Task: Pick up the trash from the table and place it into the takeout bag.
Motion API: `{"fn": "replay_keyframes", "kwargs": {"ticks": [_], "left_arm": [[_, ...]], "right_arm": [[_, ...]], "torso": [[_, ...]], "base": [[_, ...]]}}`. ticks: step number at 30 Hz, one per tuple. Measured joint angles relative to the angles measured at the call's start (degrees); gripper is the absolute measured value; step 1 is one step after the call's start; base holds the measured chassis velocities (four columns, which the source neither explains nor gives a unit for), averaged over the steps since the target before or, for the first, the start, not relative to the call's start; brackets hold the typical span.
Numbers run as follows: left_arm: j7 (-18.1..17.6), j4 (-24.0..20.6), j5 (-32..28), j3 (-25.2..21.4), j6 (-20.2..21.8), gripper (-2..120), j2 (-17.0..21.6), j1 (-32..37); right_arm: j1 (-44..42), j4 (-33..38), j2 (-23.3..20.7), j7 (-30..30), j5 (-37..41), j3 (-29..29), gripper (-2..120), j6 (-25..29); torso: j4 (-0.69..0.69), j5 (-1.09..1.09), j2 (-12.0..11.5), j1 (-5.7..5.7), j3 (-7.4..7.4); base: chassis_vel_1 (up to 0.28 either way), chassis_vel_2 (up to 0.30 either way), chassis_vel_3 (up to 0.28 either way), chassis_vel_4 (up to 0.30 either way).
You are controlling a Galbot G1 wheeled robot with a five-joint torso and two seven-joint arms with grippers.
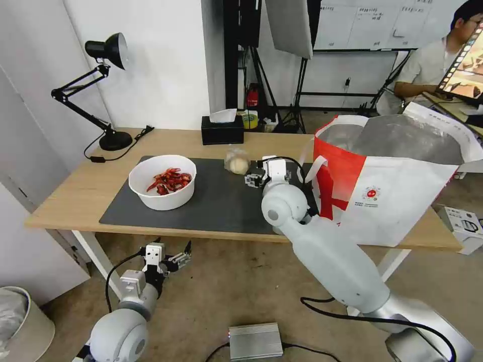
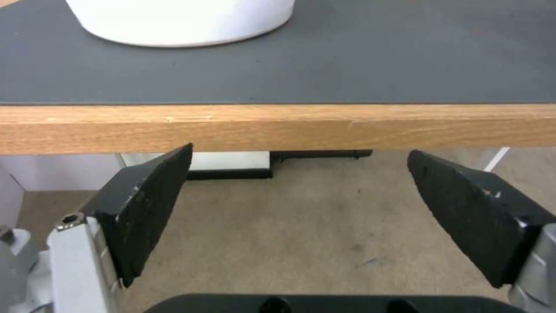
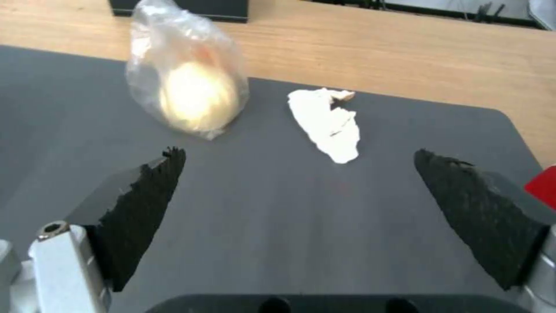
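Note:
On the table point(image 1: 90, 188), a white bowl point(image 1: 162, 182) of red shells stands on the left part of the dark grey mat point(image 1: 221, 201). A clear bag with a beige lump point(image 1: 237, 162) lies at the mat's far edge. My right gripper point(image 1: 253, 180) hovers open over the mat just right of that bag. In the right wrist view the gripper point(image 3: 298, 153) faces the bagged lump point(image 3: 194, 93) and a crumpled white tissue point(image 3: 330, 126). The takeout bag point(image 1: 387, 186) stands open at the table's right end. My left gripper point(image 1: 182, 255) hangs open below the table's front edge.
A black tissue box point(image 1: 222, 129) and a black desk lamp point(image 1: 105, 90) stand at the table's back. On the floor are a silver box point(image 1: 255, 341), a cardboard box point(image 1: 465, 226) and a bin point(image 1: 20, 327). The left gripper point(image 2: 300, 152) faces the wooden table edge point(image 2: 289, 128).

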Motion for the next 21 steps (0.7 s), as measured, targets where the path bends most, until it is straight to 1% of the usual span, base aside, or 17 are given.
{"fn": "replay_keyframes", "kwargs": {"ticks": [10, 16, 21], "left_arm": [[0.02, 0.13, 0.02, 0.45, -0.07, 100, 0.12, -0.11], [0.05, 0.28, 0.03, 0.73, -0.09, 100, -0.04, -0.21], [0.07, 0.28, 0.05, 0.82, -0.11, 100, 0.12, -0.23]], "right_arm": [[1.55, -5.46, 2.74, 1.43, 0.35, 3.46, 100, 0.2], [1.99, -7.55, 4.22, 1.73, -0.17, 4.44, 100, 0.41], [2.35, -9.07, 5.12, 1.78, -0.86, 6.42, 100, 0.59]], "torso": [[-0.01, 0.0, 0.0, -0.01, 0.0], [0.0, 0.0, 0.0, 0.0, 0.0], [0.0, 0.0, 0.0, 0.0, 0.0]], "base": [[0.0, 0.0, 0.0, 0.0], [0.0, 0.0, 0.0, 0.0], [0.0, 0.0, 0.0, 0.0]]}}
